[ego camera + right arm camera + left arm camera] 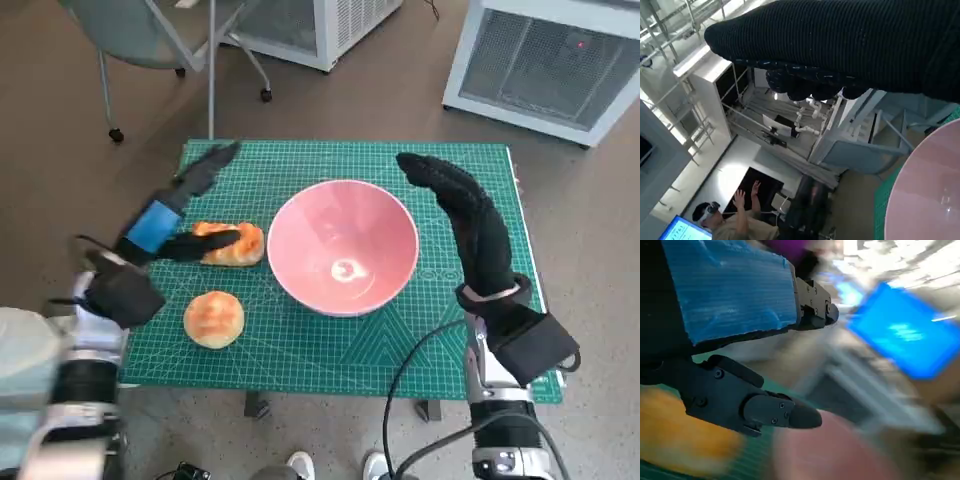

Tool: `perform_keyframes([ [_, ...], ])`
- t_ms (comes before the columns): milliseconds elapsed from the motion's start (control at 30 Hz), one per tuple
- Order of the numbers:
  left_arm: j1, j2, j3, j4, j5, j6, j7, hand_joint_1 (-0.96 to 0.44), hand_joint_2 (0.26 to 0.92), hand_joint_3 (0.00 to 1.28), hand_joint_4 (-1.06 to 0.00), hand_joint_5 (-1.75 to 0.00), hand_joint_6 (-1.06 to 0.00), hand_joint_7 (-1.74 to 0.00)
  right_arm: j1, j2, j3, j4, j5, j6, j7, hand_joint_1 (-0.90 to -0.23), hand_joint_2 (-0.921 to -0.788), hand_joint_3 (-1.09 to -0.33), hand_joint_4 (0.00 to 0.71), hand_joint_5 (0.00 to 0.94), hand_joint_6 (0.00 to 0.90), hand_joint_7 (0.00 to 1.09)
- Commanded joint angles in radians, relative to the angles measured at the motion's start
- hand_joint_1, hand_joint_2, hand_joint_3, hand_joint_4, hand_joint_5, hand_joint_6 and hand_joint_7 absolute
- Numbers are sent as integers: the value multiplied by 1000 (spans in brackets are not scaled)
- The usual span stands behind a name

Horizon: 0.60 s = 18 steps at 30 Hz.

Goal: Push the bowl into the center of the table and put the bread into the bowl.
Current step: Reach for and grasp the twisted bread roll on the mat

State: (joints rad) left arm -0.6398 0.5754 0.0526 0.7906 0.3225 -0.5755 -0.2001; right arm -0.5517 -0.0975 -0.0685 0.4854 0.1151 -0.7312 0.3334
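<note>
A pink bowl stands empty near the middle of the green mat. Left of it lies an elongated bread; a round bread lies nearer the front edge. My left hand hovers over the elongated bread with its fingers spread, one black finger passing in front of the bread in the head view. The left wrist view is blurred, showing that hand, the bread and the bowl. My gloved right hand is raised beside the bowl's right rim, holding nothing. The glove and the bowl show in the right wrist view.
A chair stands beyond the table's far left corner. White cabinets stand at the back right. Shoes show at the table's front edge. A person sits in the right wrist view.
</note>
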Motion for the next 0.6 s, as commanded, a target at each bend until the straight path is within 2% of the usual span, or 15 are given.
perform_keyframes([
  [33, -60, 14, -47, 64, 24, 63, -9, -457, 840, 2, -132, 0, -338, -28, -4, -4, 11, 4, 8, 25, 9, -734, -921, -769, 180, 1, -1, 488],
  [300, -159, 17, -117, 220, 28, 172, -119, -364, 791, 1, -125, 0, -343, -14, -13, -5, 17, 9, 18, 30, 21, -741, -921, -770, 180, 1, -1, 488],
  [600, -221, -4, -211, 312, 87, 296, -119, -249, 758, 0, -118, -2, -326, -1, -16, -4, 21, 14, 18, 24, 25, -744, -921, -768, 181, 1, -1, 484],
])
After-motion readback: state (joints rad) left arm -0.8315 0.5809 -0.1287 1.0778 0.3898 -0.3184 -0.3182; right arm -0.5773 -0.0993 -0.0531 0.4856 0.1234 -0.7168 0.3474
